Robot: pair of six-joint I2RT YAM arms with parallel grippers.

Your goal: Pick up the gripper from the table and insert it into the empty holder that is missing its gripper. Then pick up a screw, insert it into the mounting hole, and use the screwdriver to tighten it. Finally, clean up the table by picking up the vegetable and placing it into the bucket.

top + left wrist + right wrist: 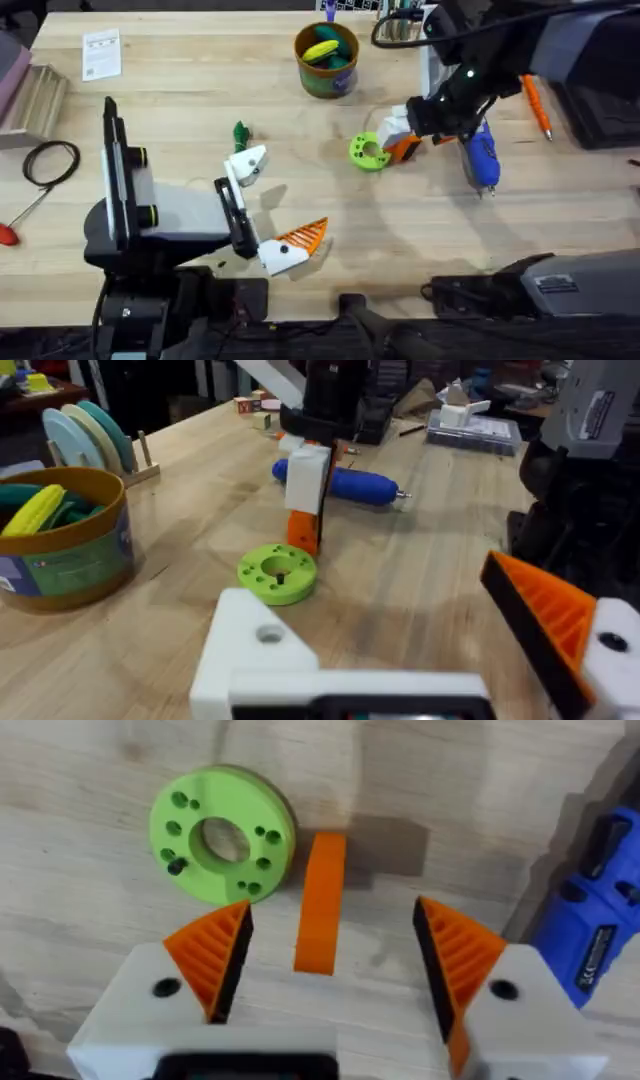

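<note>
The orange finger piece (320, 915) lies on the table beside a green disc (222, 833). My right gripper (332, 915) hangs open over it, one orange pad on each side, not touching. My left gripper (272, 205) is open near the front. One of its white blocks is the holder (248, 162) (262, 650), bare of an orange finger; the other carries one (545, 615). The blue screwdriver (480, 155) lies just right of my right gripper (398, 140). The dark green vegetable (240, 132) sits beyond the holder. The bucket (327, 58) stands at the back. I cannot make out a screw.
The bucket holds yellow and green toy pieces. A thin orange pen-like tool (537, 105) lies at the far right. A paper card (102, 53), a black cable loop (50, 160) and a red-handled tool (8, 233) sit at the left.
</note>
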